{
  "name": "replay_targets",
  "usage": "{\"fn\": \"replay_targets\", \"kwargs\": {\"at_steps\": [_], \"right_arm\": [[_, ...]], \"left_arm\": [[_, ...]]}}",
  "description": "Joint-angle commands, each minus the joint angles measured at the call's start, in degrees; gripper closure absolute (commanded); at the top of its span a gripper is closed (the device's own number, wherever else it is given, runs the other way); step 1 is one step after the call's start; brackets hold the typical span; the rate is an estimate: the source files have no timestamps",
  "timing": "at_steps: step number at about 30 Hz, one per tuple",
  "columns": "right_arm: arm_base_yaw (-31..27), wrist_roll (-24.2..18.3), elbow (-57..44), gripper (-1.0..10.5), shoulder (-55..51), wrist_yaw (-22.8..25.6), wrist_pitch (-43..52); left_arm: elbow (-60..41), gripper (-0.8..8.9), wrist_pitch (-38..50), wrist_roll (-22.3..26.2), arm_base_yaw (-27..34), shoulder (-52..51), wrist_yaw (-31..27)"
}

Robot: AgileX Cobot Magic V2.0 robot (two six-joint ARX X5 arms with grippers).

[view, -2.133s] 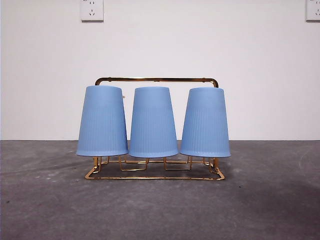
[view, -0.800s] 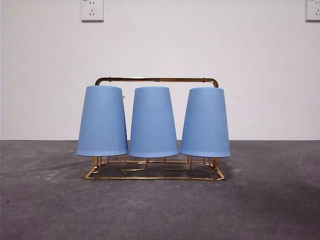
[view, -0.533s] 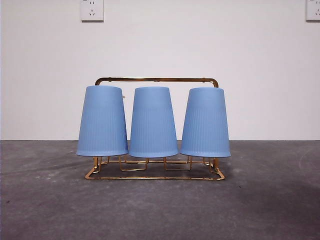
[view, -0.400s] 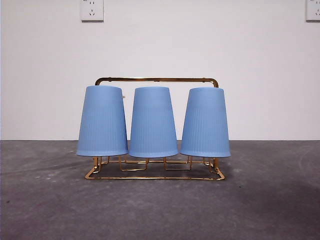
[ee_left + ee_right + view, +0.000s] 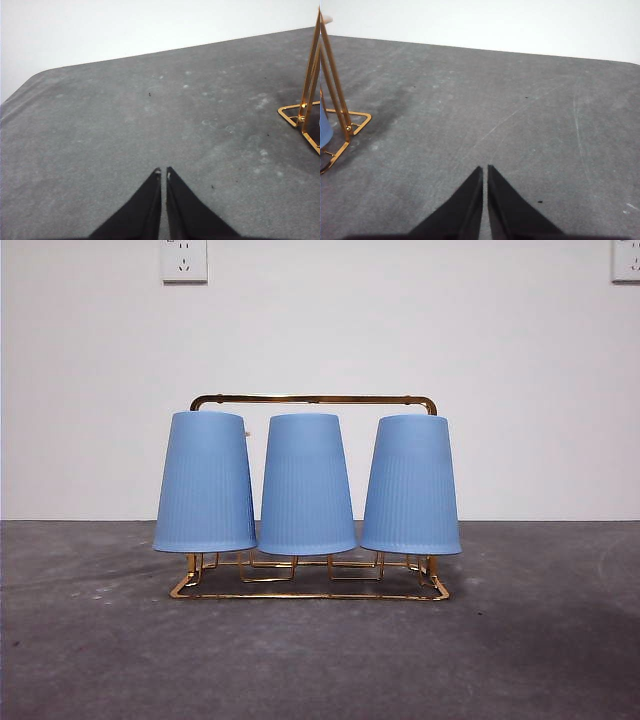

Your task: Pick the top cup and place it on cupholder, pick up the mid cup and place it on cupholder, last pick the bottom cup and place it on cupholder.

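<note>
No change across the front views — three blue cups (image 5: 306, 484) inverted on the cupholder (image 5: 312, 399), centre frame. Left gripper (image 5: 163, 173) and right gripper (image 5: 483, 170) both closed, empty, over bare table (image 5: 100, 660) — task apparently complete.

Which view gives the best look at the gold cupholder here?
The front view: the whole cupholder shows, with three blue cups upside down on it. Each wrist view catches only a corner of its base and an upright.

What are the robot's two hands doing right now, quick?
Left gripper: closed, holding nothing.
Right gripper: closed, holding nothing.
</note>
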Motion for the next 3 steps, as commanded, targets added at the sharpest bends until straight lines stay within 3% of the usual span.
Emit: {"fn": "replay_targets", "kwargs": {"at_steps": [1,3], "right_arm": [[-0.07,0.57,-0.28,9.4,-0.15,0.04,0.55],[-0.07,0.57,-0.28,9.4,-0.15,0.04,0.55]], "left_arm": [[-1.07,8.04,-0.46,-0.13,0.15,-0.11,0.09],[-1.07,8.04,-0.46,-0.13,0.15,-0.11,0.09]]}}
